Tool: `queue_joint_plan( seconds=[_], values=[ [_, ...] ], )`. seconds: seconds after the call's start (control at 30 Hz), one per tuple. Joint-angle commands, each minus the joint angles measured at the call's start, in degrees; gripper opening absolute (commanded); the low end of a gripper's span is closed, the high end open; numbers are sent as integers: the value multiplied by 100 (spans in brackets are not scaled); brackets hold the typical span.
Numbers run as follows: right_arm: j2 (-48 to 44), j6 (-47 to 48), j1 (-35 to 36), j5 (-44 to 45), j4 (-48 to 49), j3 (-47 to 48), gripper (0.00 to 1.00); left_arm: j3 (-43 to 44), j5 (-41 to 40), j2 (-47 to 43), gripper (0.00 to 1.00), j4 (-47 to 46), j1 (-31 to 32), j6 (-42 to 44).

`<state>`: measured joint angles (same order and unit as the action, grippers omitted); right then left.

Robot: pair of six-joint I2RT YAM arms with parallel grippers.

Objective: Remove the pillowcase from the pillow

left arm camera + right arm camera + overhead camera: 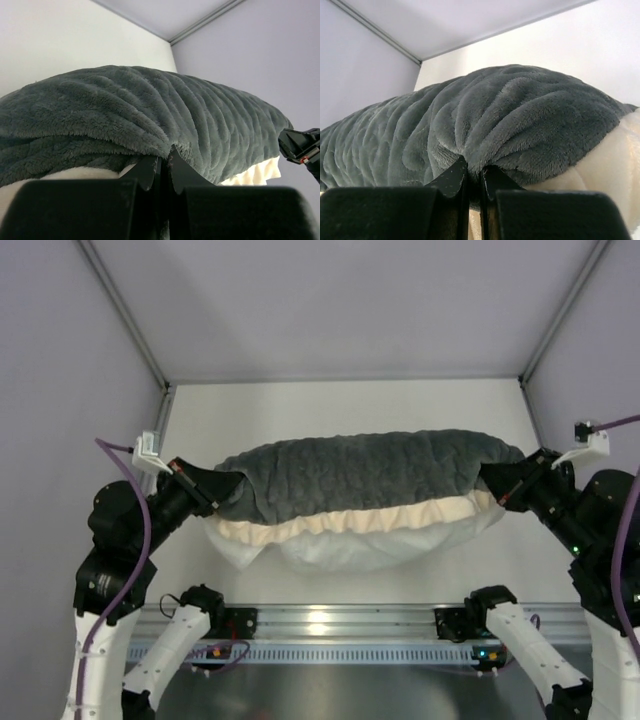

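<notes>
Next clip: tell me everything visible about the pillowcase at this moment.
The pillowcase is dark grey ribbed plush on top, with a cream ruffled frill along its near edge and white fabric bulging beneath. It looks stuffed and stretches sideways over the table, sagging in the middle. The left claw and right claw are each shut on an end of the plush.
</notes>
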<state>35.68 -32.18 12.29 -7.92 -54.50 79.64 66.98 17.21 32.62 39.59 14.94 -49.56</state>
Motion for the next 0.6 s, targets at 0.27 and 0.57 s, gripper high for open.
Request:
queue_joint_plan(
  seconds=[0.27, 0.57],
  values=[
    [-588, -402, 124, -999, -270, 60, 0, 138, 932, -764, 0, -445, 44, -527],
    [911, -747, 142, -1291, 333, 580, 0, 746, 512, 1278, 0, -364, 18, 74]
  ],
)
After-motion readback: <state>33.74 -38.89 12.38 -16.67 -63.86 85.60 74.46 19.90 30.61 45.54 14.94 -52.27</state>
